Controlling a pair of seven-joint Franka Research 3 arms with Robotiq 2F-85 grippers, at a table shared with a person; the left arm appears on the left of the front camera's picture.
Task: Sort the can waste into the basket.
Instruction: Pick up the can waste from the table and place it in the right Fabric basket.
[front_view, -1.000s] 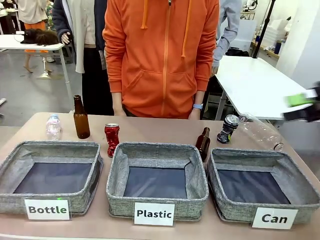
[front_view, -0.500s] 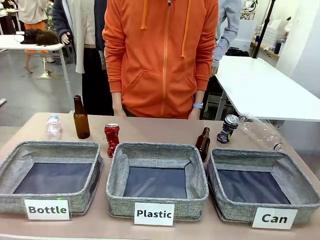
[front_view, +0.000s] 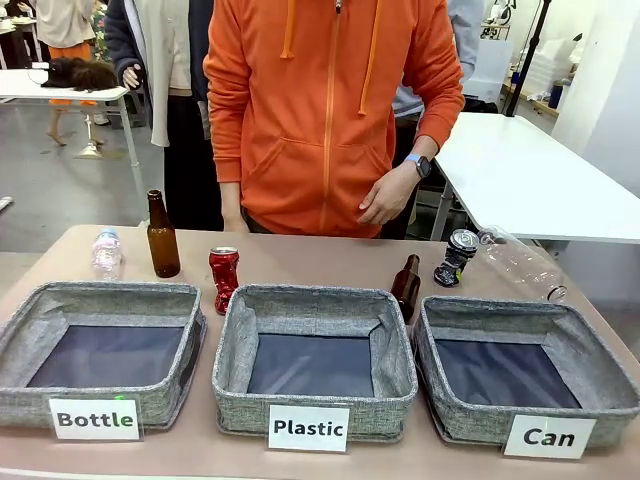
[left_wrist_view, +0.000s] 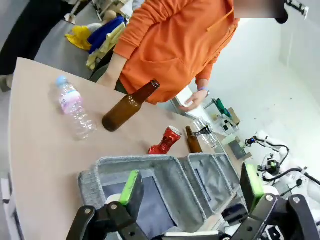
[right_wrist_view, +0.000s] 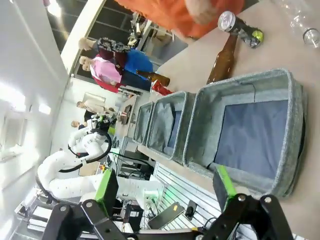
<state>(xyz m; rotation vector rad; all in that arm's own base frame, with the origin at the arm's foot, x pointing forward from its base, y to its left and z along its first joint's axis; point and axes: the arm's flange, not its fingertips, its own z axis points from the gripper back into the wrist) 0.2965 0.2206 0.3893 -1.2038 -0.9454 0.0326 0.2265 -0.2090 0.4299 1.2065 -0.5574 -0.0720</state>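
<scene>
The dented red can (front_view: 224, 275) stands upright behind the gap between the left and middle baskets. Leaning at the back right is the black can (front_view: 458, 256), just behind the grey "Can" basket (front_view: 470, 425), whose inside holds nothing. My left gripper (left_wrist_view: 191, 185) hangs open high off the near side of the left baskets, and the red can (left_wrist_view: 165, 141) lies beyond it. My right gripper (right_wrist_view: 165, 186) is open off the near side of the "Can" basket (right_wrist_view: 240, 80), with the black can (right_wrist_view: 239, 26) past the basket. The person's hand (front_view: 385, 195) hovers at waist height behind the table.
The "Bottle" basket (front_view: 30, 395) and the "Plastic" basket (front_view: 232, 400) sit left and middle. One brown bottle (front_view: 162, 238) stands at back left and another (front_view: 406, 287) between the middle and right baskets. Clear plastic bottles (front_view: 106, 254) (front_view: 522, 264) rest at both back ends.
A gripper that showed at the right edge one second ago has left the front view. The person's hand has risen from behind the table to waist height.
</scene>
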